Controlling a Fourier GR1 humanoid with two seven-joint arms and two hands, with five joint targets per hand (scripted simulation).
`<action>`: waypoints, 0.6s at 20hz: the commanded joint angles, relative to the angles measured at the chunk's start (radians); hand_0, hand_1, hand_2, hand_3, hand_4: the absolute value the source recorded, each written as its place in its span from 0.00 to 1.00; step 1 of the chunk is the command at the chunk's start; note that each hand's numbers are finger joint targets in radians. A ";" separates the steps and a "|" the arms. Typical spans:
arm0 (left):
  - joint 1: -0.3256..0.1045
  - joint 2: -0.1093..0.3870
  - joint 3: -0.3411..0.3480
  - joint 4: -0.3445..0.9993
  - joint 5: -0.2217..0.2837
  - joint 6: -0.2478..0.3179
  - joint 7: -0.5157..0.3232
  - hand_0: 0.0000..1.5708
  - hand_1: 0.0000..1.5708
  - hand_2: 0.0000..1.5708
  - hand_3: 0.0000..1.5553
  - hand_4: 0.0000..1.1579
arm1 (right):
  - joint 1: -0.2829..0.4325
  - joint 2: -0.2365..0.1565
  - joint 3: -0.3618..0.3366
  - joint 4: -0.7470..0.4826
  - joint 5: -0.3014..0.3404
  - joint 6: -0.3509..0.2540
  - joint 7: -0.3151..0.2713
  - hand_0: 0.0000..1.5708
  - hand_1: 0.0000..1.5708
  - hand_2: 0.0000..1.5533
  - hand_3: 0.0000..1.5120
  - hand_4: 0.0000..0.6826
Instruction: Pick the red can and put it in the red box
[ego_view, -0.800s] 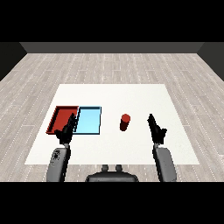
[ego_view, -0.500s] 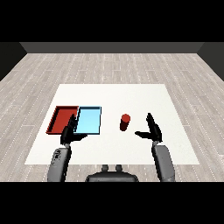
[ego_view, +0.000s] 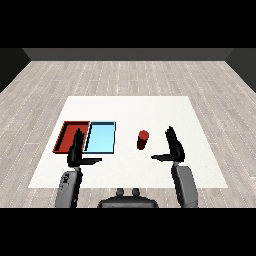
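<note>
- The white table (ego_view: 130, 107) spreads across the middle of the view as a broad pale surface, with grey wood-plank floor (ego_view: 128, 75) around it on the far side and both flanks.
- The right forearm (ego_view: 185, 185) comes up from the lower right corner, grey and angled slightly inward; the left forearm (ego_view: 67, 189) rises from the lower left in the same way.
- The light blue tray (ego_view: 101, 138) lies on the table left of centre. Its floor shows plain blue from rim to rim, with nothing lying in it.
- The red tray (ego_view: 70, 134) lies just to the left of the blue one, the two side by side with their long edges touching or very nearly so. What shows of its floor is bare red; the left hand covers its near right corner, so that part cannot be checked.
- The right hand (ego_view: 173, 146) is opened out wide, fingers straight and pointing away from the robot, thumb stretched sideways toward the can. It has hold of nothing and stands apart from the can.
- The left hand (ego_view: 77, 150) is likewise opened out, fingers straight up over the near edge of the red tray, thumb pointing right across the front of the blue tray. It holds nothing.
- The red can (ego_view: 143, 139) stands upright on the bare table, between the blue tray and the right hand, nearer to the hand's thumb. It is outside both trays.
</note>
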 joint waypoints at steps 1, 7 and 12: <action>-0.040 -0.042 -0.026 0.024 -0.022 0.040 -0.002 0.00 0.00 0.00 0.00 0.00 | -0.056 -0.017 -0.035 0.086 -0.014 0.026 -0.071 0.00 0.00 0.00 0.00 0.00; 0.007 -0.038 -0.021 0.052 -0.016 0.005 -0.096 0.00 0.00 0.00 0.00 0.00 | 0.000 -0.039 -0.053 0.019 -0.040 0.045 -0.039 0.00 0.00 0.00 0.00 0.00; -0.016 0.018 0.043 0.088 0.025 -0.045 -0.124 0.00 0.00 0.00 0.00 0.00 | -0.026 0.042 0.009 0.104 0.024 -0.025 -0.088 0.00 0.00 0.00 0.00 0.00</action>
